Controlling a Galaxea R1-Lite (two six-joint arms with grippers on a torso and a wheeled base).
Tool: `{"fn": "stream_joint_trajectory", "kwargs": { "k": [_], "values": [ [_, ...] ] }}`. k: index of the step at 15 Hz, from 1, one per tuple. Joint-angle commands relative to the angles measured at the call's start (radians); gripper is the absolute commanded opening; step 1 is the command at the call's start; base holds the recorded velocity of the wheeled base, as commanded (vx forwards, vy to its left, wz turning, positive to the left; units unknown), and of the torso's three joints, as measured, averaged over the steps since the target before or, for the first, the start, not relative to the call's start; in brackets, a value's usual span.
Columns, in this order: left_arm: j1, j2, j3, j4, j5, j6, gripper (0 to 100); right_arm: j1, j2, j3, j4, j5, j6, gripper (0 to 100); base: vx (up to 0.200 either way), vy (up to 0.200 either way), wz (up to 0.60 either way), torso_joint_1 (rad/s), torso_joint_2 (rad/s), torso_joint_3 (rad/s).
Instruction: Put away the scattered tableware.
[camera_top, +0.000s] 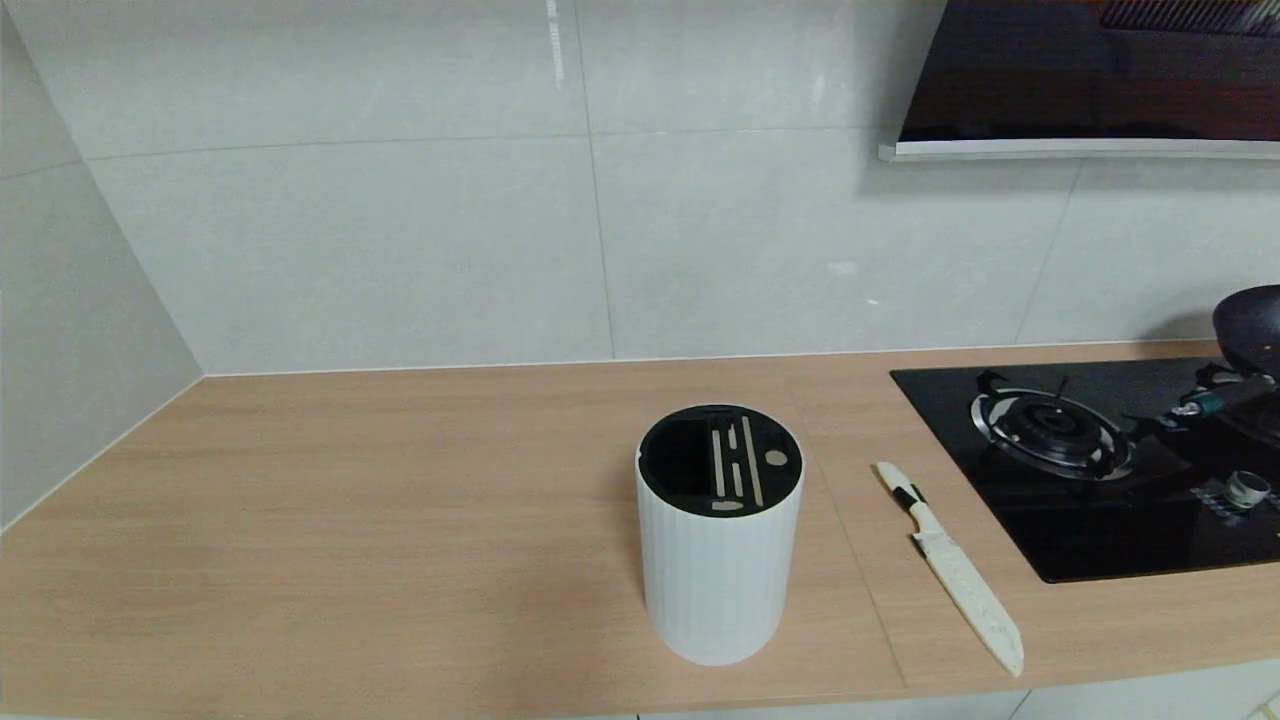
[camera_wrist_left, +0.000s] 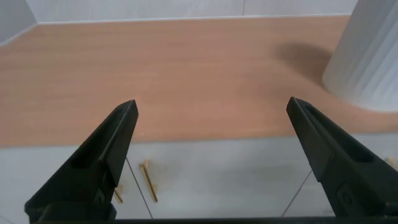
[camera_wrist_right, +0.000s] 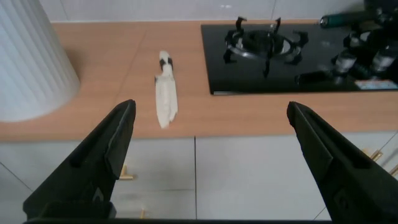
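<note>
On the counter (camera_top: 400, 500), near its front edge, a white ribbed knife holder (camera_top: 718, 560) stands upright, black slotted top facing up. The white knife (camera_top: 950, 565) lies flat between the holder and the black hob (camera_top: 1100, 530), touching neither. Its handle points toward the back wall and its blade tip is at the front edge. The hob is at the counter's right end, with a dark pan (camera_top: 1250, 325) at its right side. The left gripper (camera_wrist_left: 211, 102) hangs off the counter's front edge, fingers spread wide and empty. The right gripper (camera_wrist_right: 210, 104) is also off the front edge, spread wide and empty, facing the knife.
</note>
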Motion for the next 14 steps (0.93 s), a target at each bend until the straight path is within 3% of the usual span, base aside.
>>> {"fn": "stream_joint_trajectory", "kwargs": {
  "k": [1, 7, 14],
  "values": [
    [0.0, 0.002, 0.0, 0.0, 0.0, -0.001, 100, 0.0, 0.002, 0.0, -0.001, 0.0, -0.002, 100, 0.0, 0.0, 0.0, 0.261, -0.53, -0.271],
    [0.0, 0.002, 0.0, 0.0, 0.0, 0.0, 100, -0.001, 0.002, 0.0, -0.001, 0.001, 0.0, 100, 0.0, 0.0, 0.0, 0.197, -0.4, -0.209],
    [0.0, 0.002, 0.0, 0.0, 0.0, 0.002, 100, -0.001, 0.002, 0.0, -0.001, 0.004, -0.003, 100, 0.0, 0.0, 0.0, 0.007, -0.02, -0.009]
  ]
}}
